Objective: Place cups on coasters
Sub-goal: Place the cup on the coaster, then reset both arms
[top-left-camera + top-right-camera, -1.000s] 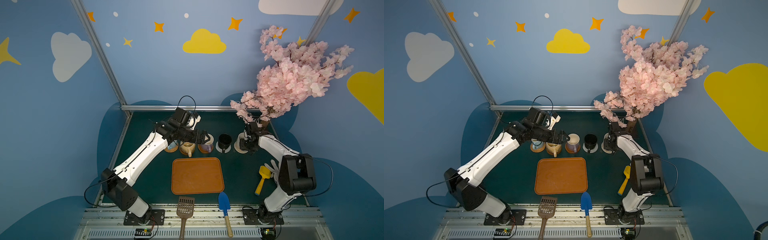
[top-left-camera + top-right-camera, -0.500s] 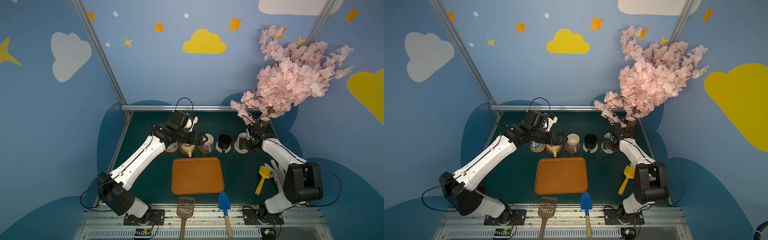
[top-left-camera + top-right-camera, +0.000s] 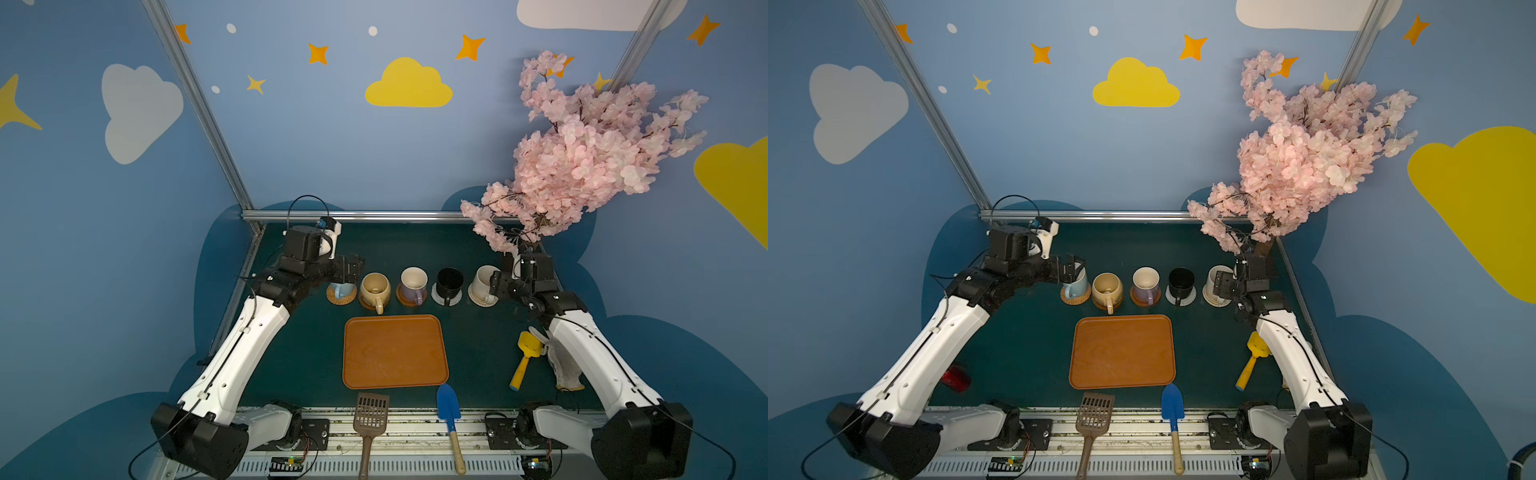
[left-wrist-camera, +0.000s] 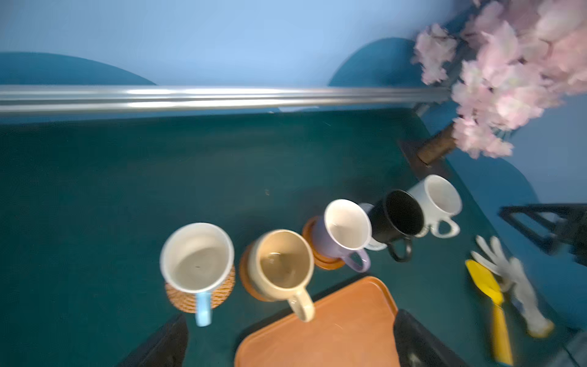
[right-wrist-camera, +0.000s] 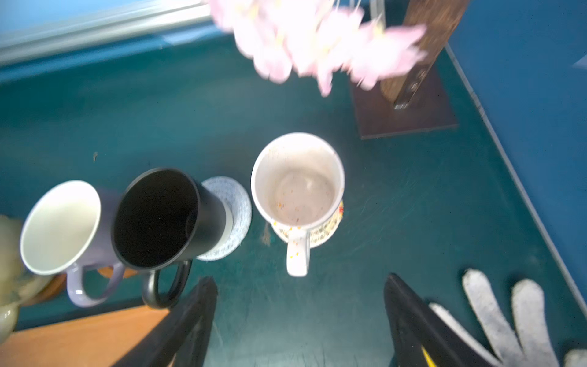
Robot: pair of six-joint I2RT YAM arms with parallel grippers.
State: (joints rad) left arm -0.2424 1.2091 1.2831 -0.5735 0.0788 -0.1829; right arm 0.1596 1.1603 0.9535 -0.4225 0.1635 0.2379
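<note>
Five cups stand in a row, each on a coaster, in both top views: the light blue cup (image 3: 341,288) on the rattan coaster (image 3: 341,297), the tan cup (image 3: 375,286), the lavender cup (image 3: 413,282) and the black cup (image 3: 449,281) on a grey coaster (image 3: 446,298). The cream cup (image 3: 483,279) sits on a cream coaster (image 5: 330,227). My left gripper (image 3: 353,268) hangs open and empty above the blue cup (image 4: 197,257). My right gripper (image 3: 496,282) is open beside the cream cup (image 5: 297,187), with its fingers apart from the handle.
An orange tray (image 3: 395,351) lies in front of the row. A brown slotted spatula (image 3: 370,415) and a blue trowel (image 3: 449,411) lie at the front edge. A yellow scoop (image 3: 525,353) and a white glove (image 3: 561,365) lie by my right arm. The blossom tree (image 3: 582,158) overhangs the back right.
My right gripper has opened, let go of the cream cup and drawn back a little. My left arm has pulled back to the left, from over the middle cups to the blue one.
</note>
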